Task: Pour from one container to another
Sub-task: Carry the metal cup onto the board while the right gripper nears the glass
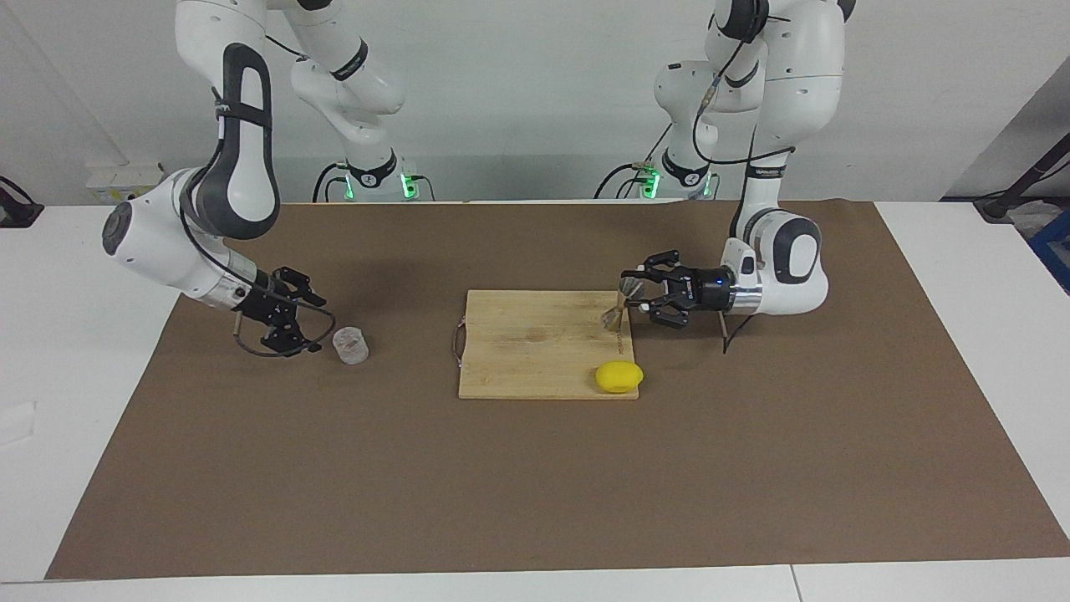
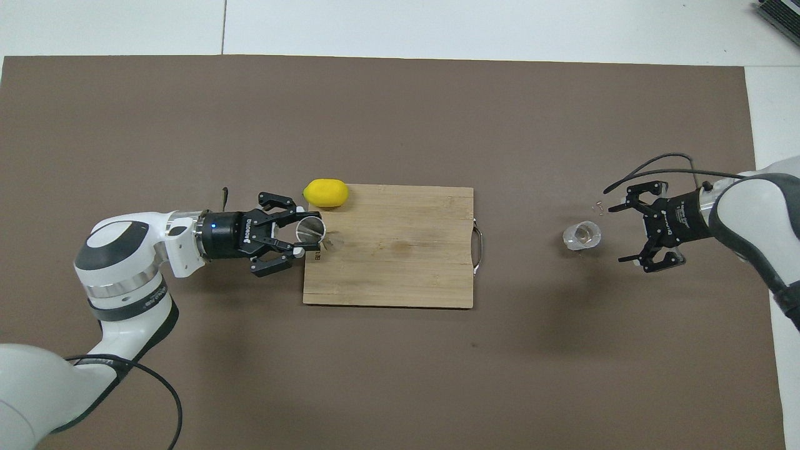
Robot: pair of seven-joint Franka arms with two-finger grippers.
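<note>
A: Where is the small clear glass cup (image 1: 350, 344) found?

B: It is stood on the brown-covered counter (image 1: 535, 468), just beside the right gripper (image 1: 294, 322), whose fingers are spread apart.

A: And the grey metal hourglass-shaped jigger (image 2: 310, 229)?

B: It is clamped in the left gripper's (image 2: 299, 232) fingers at the wooden cutting board's (image 1: 535, 351) edge, near a yellow lemon (image 1: 619, 376).

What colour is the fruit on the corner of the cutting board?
Bright yellow: the lemon shows best in the facing view.
</note>
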